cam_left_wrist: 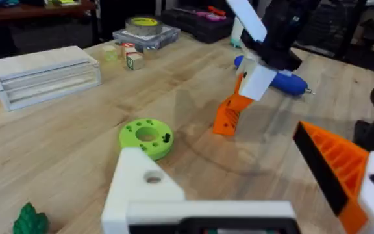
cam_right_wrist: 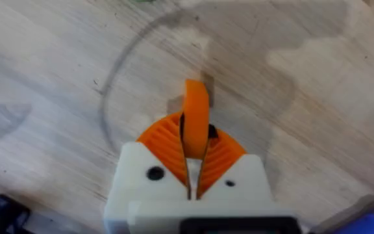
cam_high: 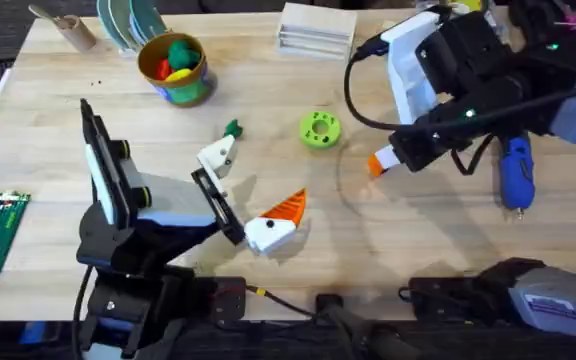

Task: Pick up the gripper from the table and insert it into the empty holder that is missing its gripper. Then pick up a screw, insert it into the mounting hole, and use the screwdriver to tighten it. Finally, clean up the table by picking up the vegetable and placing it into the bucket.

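Pinching the loose orange wedge between our right gripper's pads, we hold it just above the bare table. Our left gripper waits at about nine o'clock from it, fingers spread: one finger is a plain white holder with no tip, the other carries its orange tip. The green disc lies between the two, the tiny vegetable at the holder's twelve o'clock, the bucket farther at eleven. The blue screwdriver rests at three. We judge the wedge may twist in our narrow pinch and jam against the holder's mouth.
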Robot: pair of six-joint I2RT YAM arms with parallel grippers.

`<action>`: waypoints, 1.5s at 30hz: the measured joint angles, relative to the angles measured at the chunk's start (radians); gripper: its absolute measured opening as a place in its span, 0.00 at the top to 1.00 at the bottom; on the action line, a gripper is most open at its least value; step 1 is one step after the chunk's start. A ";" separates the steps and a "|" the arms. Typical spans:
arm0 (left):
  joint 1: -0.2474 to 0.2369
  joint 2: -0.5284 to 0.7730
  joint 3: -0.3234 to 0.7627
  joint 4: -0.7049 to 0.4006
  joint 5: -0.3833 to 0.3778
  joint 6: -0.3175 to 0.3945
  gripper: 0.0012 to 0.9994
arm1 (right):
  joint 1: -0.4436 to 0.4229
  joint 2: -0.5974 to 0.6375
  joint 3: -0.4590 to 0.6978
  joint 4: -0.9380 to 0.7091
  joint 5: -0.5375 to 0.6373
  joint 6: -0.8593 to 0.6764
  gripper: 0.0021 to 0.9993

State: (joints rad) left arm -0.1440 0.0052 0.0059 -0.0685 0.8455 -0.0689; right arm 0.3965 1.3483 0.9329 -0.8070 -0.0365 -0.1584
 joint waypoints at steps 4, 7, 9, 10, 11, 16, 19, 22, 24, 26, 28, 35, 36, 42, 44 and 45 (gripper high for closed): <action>0.000 0.000 0.000 0.000 0.000 0.000 0.01 | 0.000 0.000 0.002 -0.001 0.006 0.000 0.97; 0.000 0.000 0.000 0.000 0.000 0.000 0.01 | 0.000 0.000 0.012 -0.008 0.006 0.000 0.97; 0.000 0.000 0.000 0.000 0.000 0.000 0.01 | 0.000 0.000 0.037 -0.020 0.006 0.000 0.97; 0.000 0.000 0.000 0.000 0.000 0.000 0.01 | 0.000 0.000 0.052 -0.026 0.007 0.000 0.97; 0.000 0.000 0.000 0.000 0.000 0.000 0.01 | 0.000 0.000 0.073 -0.034 0.006 0.000 0.97; 0.000 0.000 0.000 0.000 0.000 0.000 0.01 | 0.000 -0.022 0.193 -0.080 0.006 0.000 0.98; 0.000 0.000 0.000 0.000 0.000 0.000 0.01 | 0.000 -0.049 0.263 -0.083 -0.044 0.000 0.98; 0.000 0.000 0.000 0.000 0.000 0.000 0.01 | 0.000 -0.078 0.295 -0.041 -0.146 0.010 0.98; 0.000 0.000 0.000 0.000 0.000 0.000 0.01 | 0.000 -0.090 0.277 0.069 -0.299 0.064 0.98; 0.000 0.000 0.000 0.000 0.000 0.000 0.01 | 0.000 -0.088 0.238 0.153 -0.406 0.081 0.98; 0.000 0.000 0.000 0.000 0.000 0.000 0.01 | 0.000 -0.081 0.188 0.249 -0.532 0.104 0.98; 0.000 0.000 0.000 0.000 0.000 0.000 0.01 | 0.000 0.032 0.091 0.361 -0.908 0.223 0.98; 0.000 0.000 0.000 0.000 0.000 0.000 0.01 | 0.000 0.052 0.091 0.366 -0.947 0.231 0.98; 0.000 0.000 0.000 0.000 0.000 0.000 0.01 | 0.014 0.253 0.090 0.543 -1.216 0.335 0.98; 0.000 0.000 0.000 0.000 0.000 0.000 0.01 | 0.025 0.294 0.090 0.582 -1.259 0.371 0.98; 0.000 0.000 0.000 0.000 0.000 0.000 0.01 | 0.033 0.312 0.090 0.598 -1.277 0.389 0.98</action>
State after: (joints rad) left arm -0.1440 0.0055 0.0062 -0.0685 0.8455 -0.0689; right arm 0.4293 1.6606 1.0233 -0.2094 -1.3130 0.2303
